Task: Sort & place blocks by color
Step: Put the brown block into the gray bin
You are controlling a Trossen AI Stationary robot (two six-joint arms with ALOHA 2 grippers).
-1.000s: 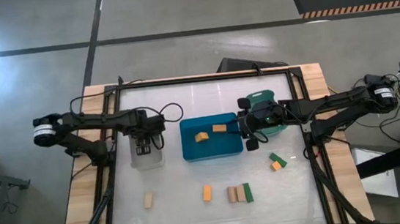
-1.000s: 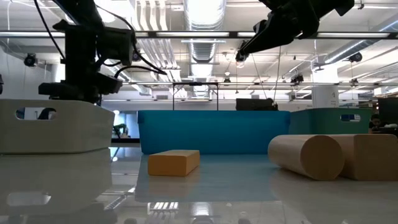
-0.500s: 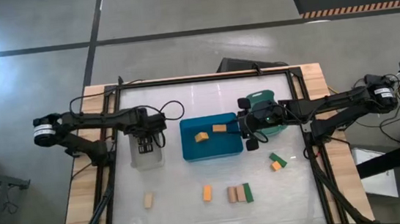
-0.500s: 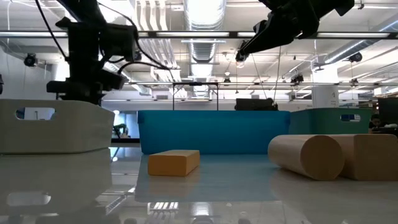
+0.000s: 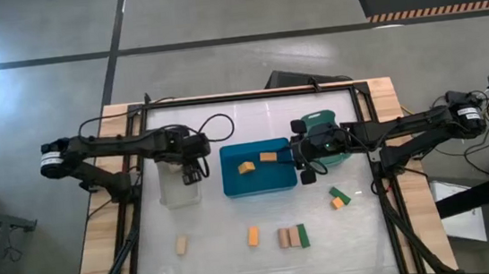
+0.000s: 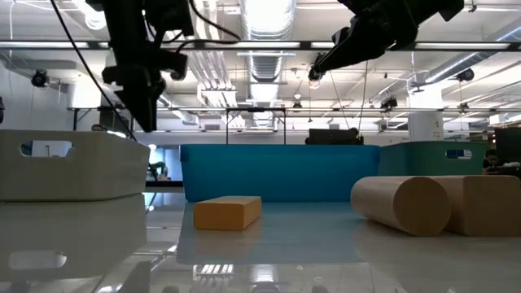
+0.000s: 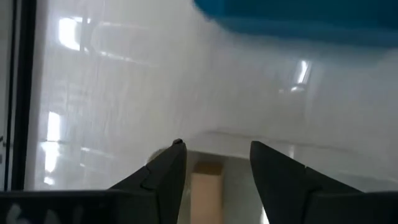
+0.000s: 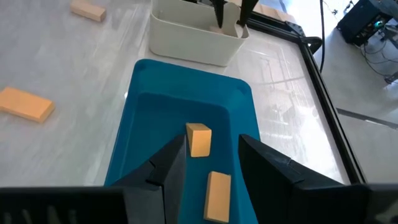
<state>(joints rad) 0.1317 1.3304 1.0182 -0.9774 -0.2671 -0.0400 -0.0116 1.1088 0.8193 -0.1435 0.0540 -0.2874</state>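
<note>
risk of knocking the pale grey bin [image 5: 180,190] holding one pale tan wooden block [image 7: 207,186], with left hand [image 5: 192,164] empty, fingers apart, just above its rim; right hand [image 5: 304,161] likewise spread, empty, over blue bin [image 5: 236,185] with two orange blocks [image 8: 199,139].

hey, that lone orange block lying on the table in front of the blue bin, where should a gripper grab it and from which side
Probably from straight above. The orange block lies flat on the table with open space all round, so fingers can close across its two long sides at mid-length. Its nearest neighbour, the tan block, sits apart to one side, leaving room for a finger.
</note>
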